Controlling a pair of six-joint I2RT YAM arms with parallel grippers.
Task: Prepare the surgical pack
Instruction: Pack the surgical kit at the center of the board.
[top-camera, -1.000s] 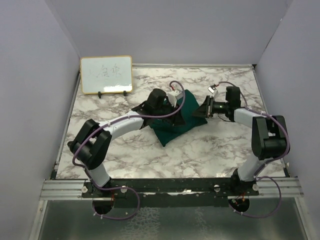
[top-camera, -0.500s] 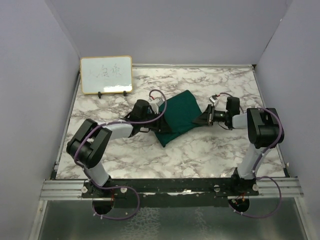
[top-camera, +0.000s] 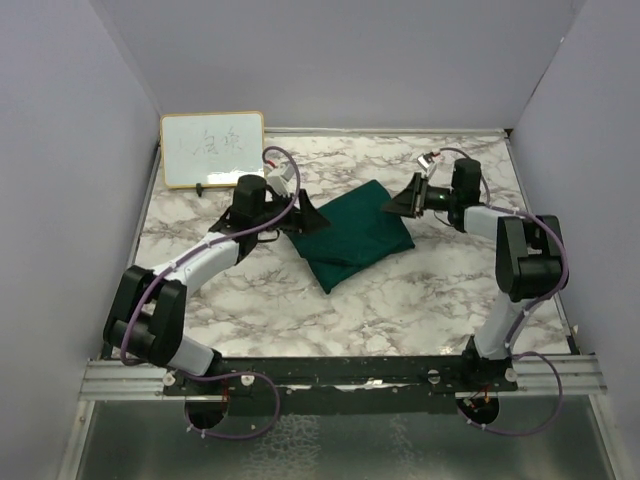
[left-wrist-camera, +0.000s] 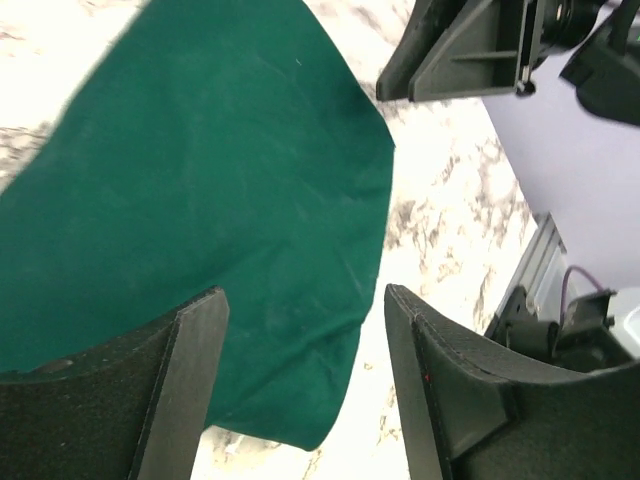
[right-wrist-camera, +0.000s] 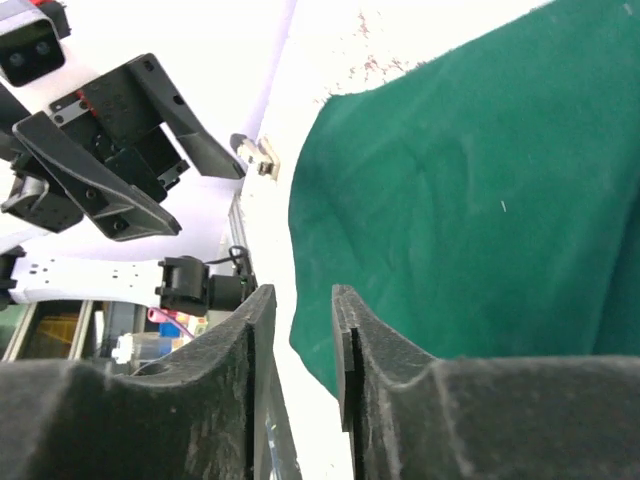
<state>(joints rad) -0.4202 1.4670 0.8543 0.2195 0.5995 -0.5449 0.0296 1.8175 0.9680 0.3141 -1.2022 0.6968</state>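
Top external view: the folded green drape (top-camera: 355, 235) is seen as a closed rectangular bundle near the middle of the marble table (top-camera: 420, 300), turned at a slant to the table's edges. Its surface is smooth, with a thicker fold shown along the near edge. Nothing is seen lying on top of it.

The left gripper (top-camera: 308, 212) is placed just beside the bundle's far left edge, with the arm stretched out low across the table from the left. From above it cannot be told whether cloth is touched. In the left wrist view the two fingers are shown spread wide. The green fabric is seen below and beyond them, and nothing is caught between the pads.

The right gripper (top-camera: 395, 205) is held near the bundle's far right corner, with its fingertips pointed leftward at the cloth. In the right wrist view the jaws are shown only slightly parted. A narrow slit is left between them, through which pale tabletop is visible, and no fabric is pinched. The curved edge of the drape is seen just ahead of the fingertips, and the left gripper is seen across the bundle.

A wood-framed whiteboard (top-camera: 212, 149) with faint writing is propped upright at the far left corner of the table, well apart from the bundle.
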